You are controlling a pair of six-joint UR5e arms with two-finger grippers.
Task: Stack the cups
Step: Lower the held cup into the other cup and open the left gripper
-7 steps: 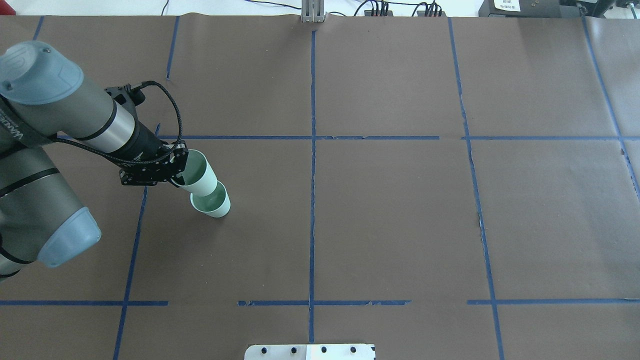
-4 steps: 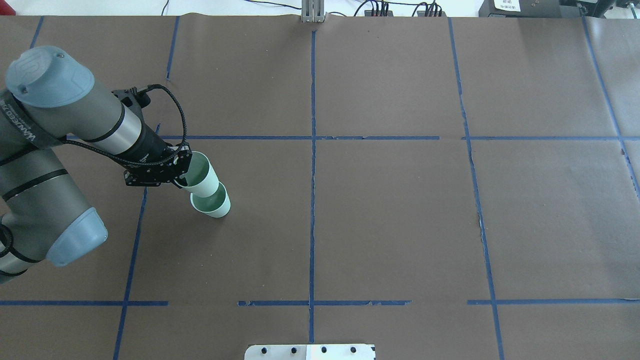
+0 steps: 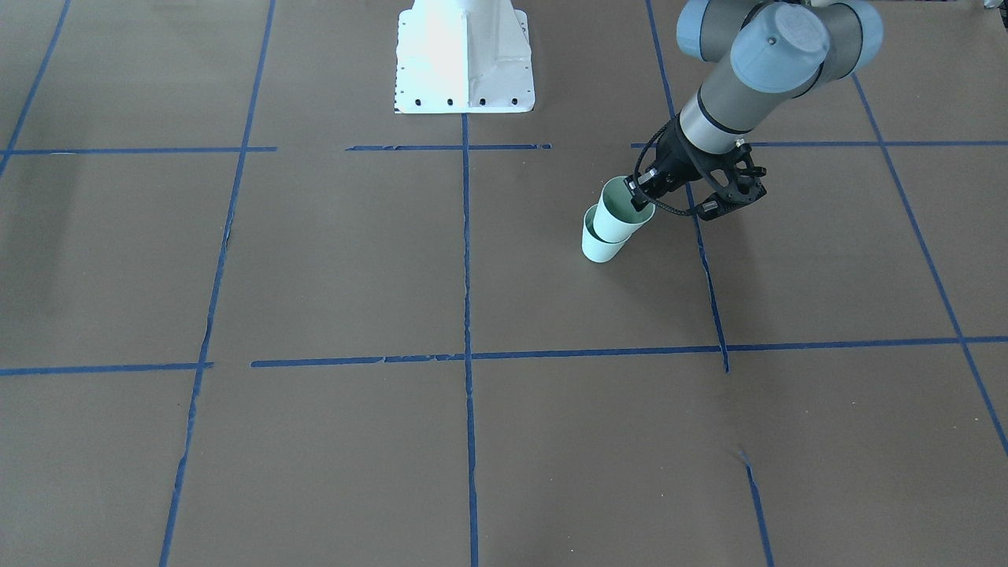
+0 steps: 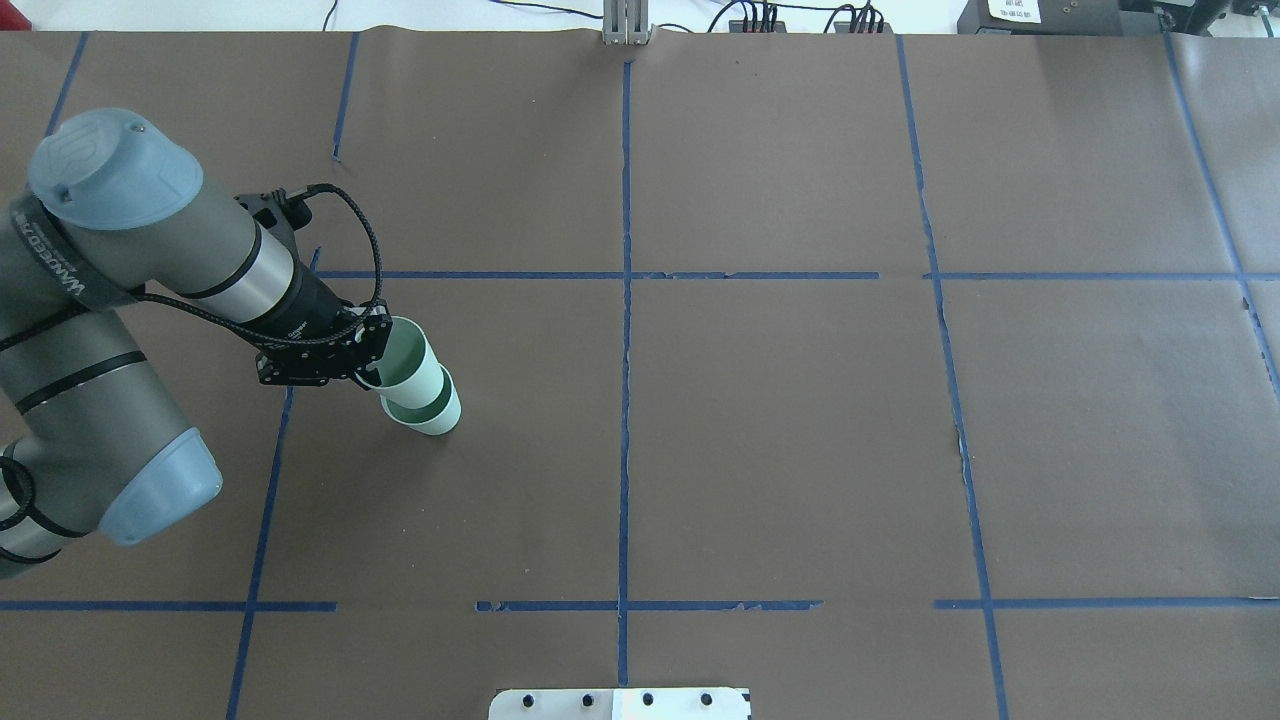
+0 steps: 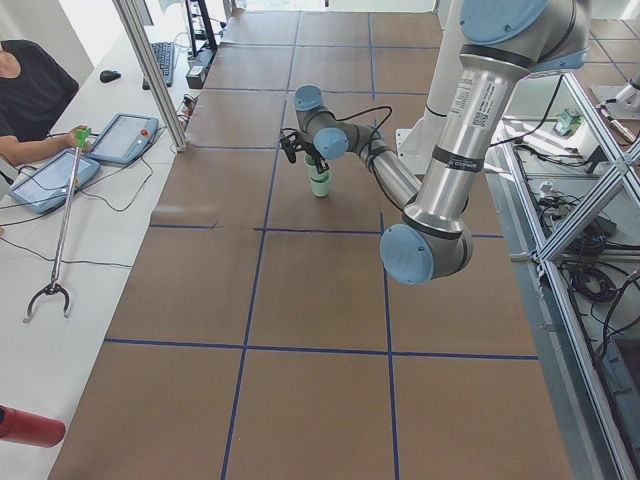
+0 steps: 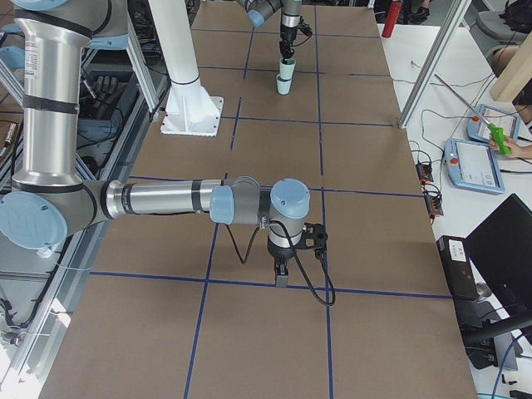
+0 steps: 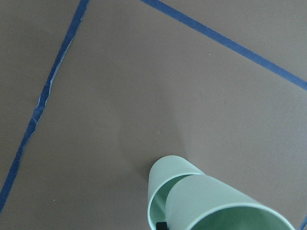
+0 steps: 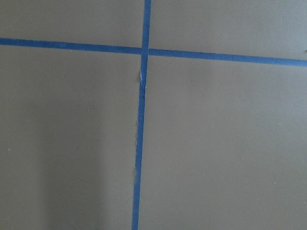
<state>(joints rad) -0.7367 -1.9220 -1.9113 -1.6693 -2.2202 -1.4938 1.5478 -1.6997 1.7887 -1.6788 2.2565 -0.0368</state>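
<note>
The left end effector (image 3: 639, 190) is seen in the front-facing view clamped on the rim of the held cup (image 3: 619, 217). That cup is tilted, with its base entered into the mouth of the standing cup (image 3: 597, 247). The standing cup is set on the tabletop (image 3: 315, 260) on the robot's left side, near a blue tape line (image 3: 703, 260). Risk is judged here: with an angled entry, the held cup's lower edge could be jammed on the inner wall, and the standing cup pushed or tipped.

In the overhead view the same lean is shown, with the held cup's mouth offset toward the arm. If it were released like this, the cup could be left cocked instead of seated.

In the exterior left view the cups are too small for nesting depth to be judged.

In the exterior right view the right end effector (image 6: 281, 278) is pointed down, well apart from the cups. Whether it is wide or closed cannot be told, and no interference is expected.

In the left wrist view the held cup is seen crowded to one side of the standing cup's rim. Wedging is possible, so both cups could be lifted on withdrawal.

In the right wrist view only tape and tabletop are shown.
</note>
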